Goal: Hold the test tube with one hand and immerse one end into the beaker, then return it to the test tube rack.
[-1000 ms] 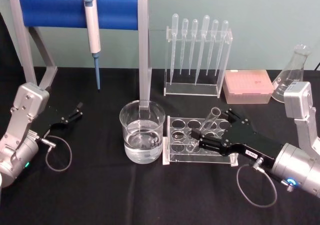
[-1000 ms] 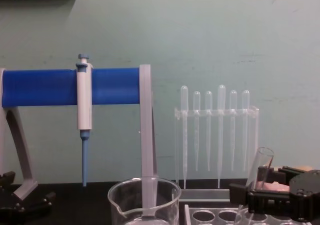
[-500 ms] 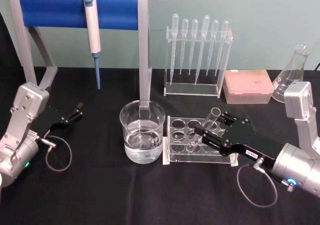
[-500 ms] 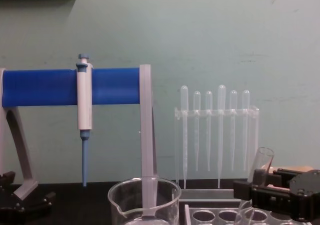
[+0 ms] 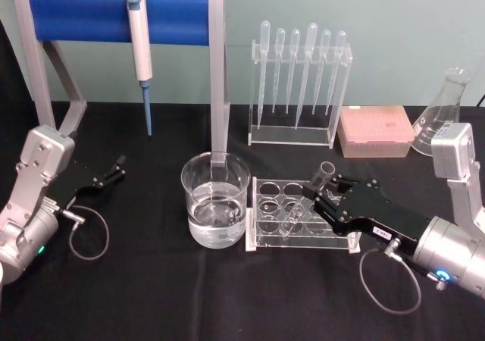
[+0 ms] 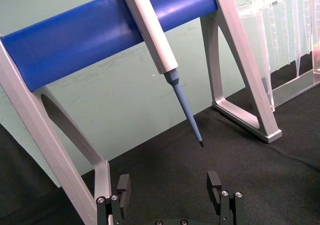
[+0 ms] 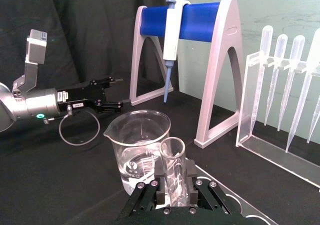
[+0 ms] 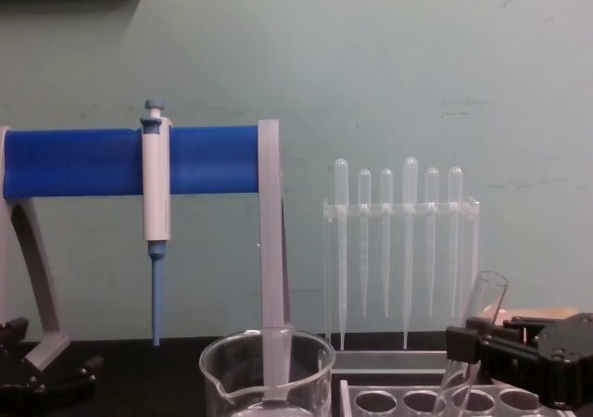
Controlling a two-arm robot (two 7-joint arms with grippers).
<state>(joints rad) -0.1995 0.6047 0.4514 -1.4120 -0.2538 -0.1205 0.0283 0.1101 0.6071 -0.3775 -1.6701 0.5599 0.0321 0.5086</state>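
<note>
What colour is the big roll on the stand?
The roll is bright blue; the head view shows it best.

Test tube (image 5: 321, 177): clear, glossy glass.
Beaker (image 5: 215, 197): clear, smooth glass.
Rack (image 5: 261, 235): transparent glossy plastic.
Worktop (image 5: 151, 280): matt black cloth.
Right pincer (image 5: 324, 192): matt black plastic; silvery metal wrist (image 5: 447, 254).
Stand (image 5: 218, 68): matt grey uprights, smooth blue bar.
Tip box (image 5: 377, 129): frosted pink plastic.
</note>
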